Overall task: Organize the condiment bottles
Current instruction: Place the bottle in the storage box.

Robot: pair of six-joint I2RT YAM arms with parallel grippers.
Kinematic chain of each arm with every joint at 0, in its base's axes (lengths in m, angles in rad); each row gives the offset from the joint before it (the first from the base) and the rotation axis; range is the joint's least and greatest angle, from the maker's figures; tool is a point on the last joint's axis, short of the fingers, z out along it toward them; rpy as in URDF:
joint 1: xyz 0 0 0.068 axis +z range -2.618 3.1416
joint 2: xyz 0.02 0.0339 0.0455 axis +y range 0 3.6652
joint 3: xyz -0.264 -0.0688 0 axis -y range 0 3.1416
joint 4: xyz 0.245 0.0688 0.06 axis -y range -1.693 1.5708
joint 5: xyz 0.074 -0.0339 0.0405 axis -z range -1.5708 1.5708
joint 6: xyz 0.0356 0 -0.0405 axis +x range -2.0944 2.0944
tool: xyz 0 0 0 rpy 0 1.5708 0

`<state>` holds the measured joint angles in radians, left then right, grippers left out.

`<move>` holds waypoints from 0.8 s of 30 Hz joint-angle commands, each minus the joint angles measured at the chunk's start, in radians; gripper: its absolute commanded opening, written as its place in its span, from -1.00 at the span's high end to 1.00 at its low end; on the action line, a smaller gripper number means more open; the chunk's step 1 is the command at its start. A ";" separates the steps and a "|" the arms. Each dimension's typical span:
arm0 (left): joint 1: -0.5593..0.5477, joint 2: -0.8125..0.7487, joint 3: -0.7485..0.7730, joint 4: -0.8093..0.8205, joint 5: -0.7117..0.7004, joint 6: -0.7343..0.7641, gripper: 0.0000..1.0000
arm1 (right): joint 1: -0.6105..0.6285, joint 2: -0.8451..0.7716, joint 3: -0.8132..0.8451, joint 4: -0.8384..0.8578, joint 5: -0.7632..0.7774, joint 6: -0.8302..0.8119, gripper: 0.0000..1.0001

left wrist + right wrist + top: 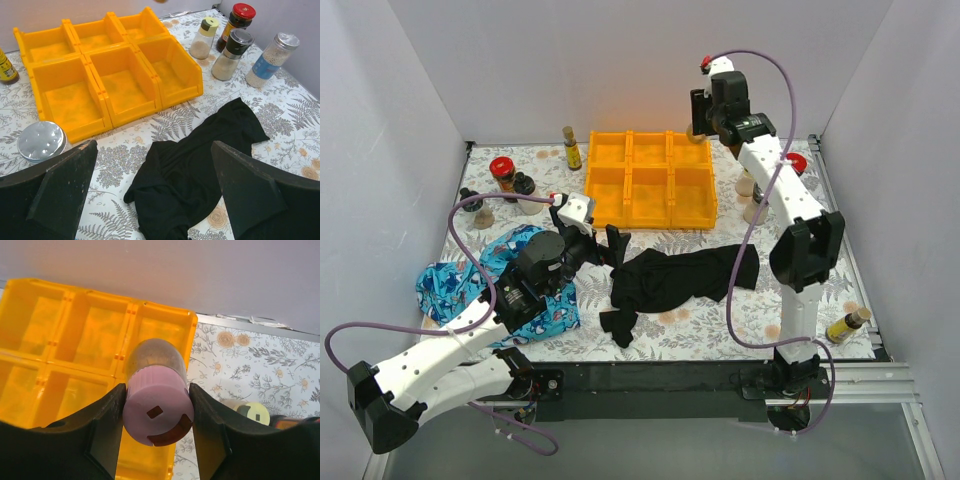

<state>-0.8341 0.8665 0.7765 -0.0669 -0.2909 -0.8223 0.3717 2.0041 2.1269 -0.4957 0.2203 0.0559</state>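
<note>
Currently, the right gripper (156,407) is clamped on a pink-lidded jar (155,365), holding it in the air above the far right corner of a 6-compartment orange tray (650,166). The left gripper (154,147) has its fingers spread wide apart with nothing between them, high over a crumpled black cloth (195,165). Right of the tray stand a red-lidded dark jar (239,20), a black-capped jar (231,55) and a silver-lidded clear jar (272,60).
</note>
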 commanded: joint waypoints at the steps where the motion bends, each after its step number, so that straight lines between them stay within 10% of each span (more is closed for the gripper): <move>1: 0.000 -0.018 -0.005 0.019 0.013 0.011 -0.96 | 0.001 0.091 0.044 0.123 0.044 -0.097 0.55; 24: 0.000 -0.023 -0.006 0.016 0.048 0.003 -0.96 | 0.006 0.381 0.079 0.487 0.099 -0.191 0.25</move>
<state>-0.8341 0.8589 0.7765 -0.0669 -0.2684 -0.8227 0.3737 2.3856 2.1639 -0.1383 0.2905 -0.1276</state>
